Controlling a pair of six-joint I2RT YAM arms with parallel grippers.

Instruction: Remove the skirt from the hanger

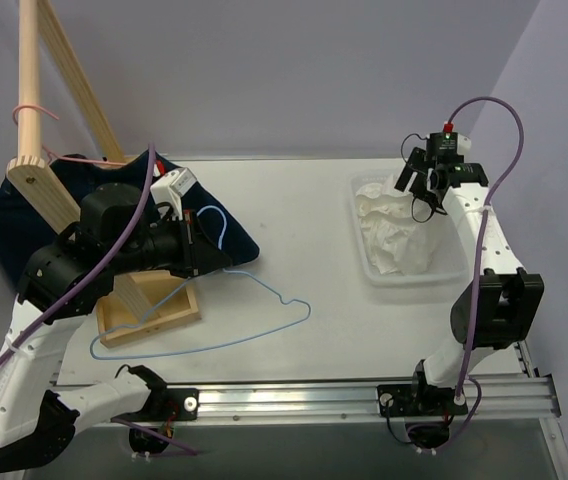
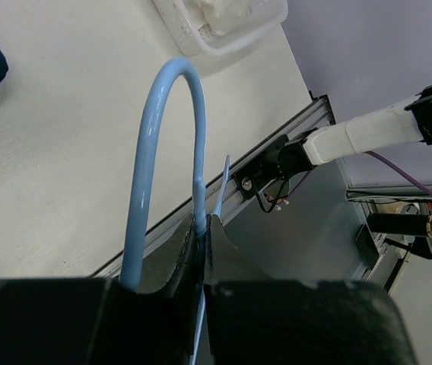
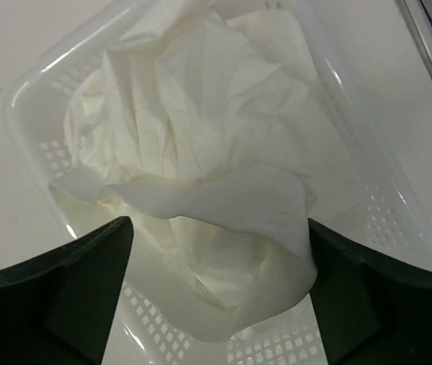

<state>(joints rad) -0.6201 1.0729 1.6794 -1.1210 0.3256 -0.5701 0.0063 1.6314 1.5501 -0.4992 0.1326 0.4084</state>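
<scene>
1. Top view: the skirt (image 1: 396,238) is bunched up in the white basket (image 1: 414,279) over at 3 o'clock. It's well apart from the hanger (image 1: 307,310), which hangs bare above the table (image 1: 294,200) around 7 o'clock. My left gripper (image 1: 197,246) has it by the top bend. My right gripper (image 1: 419,182) hovers over the basket's 12 o'clock end.
2. Left wrist: jaws squeezed together on the light-blue wire, and the bend arcs up toward 12 o'clock. No fabric on it anywhere.
3. Right wrist: my fingers (image 3: 87,266) are spread wide at 8 and 4 o'clock, pinching nothing, with the skirt heaped in the basket underneath.
4. My read: the removal looks done, so this is wrap-up. Next I'd let go of the hanger onto the table and close the right gripper over the basket.
</scene>
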